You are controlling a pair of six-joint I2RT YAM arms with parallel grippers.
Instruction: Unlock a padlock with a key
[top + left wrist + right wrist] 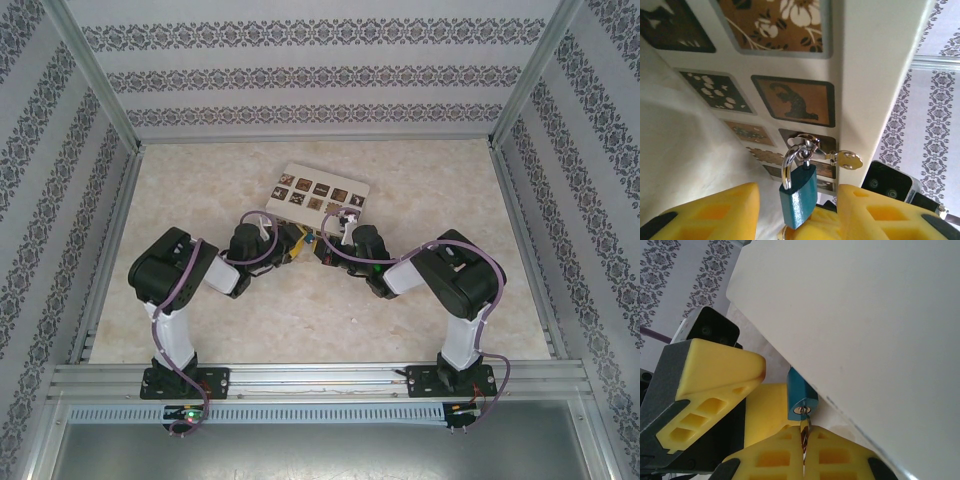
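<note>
Two close views. Showed right tool (pixel 804 450) clamped on key (pixel 804 436), blade tip in keyhole of padlock (pixel 801 396). Showed left tool (pixel 799 192) part open, padlock between its fingers (pixel 705 215), just beside box (pixel 875 60).

The left arm (pixel 176 335) and right arm (pixel 462 340) are built of white links and black joint housings. Purple cables (pixel 499 285) are looped along both. A black base plate (pixel 185 380) is set beneath each. The jaws are faced with yellow, pocketed pads (pixel 715 212) on dark backings (pixel 662 405).
</note>
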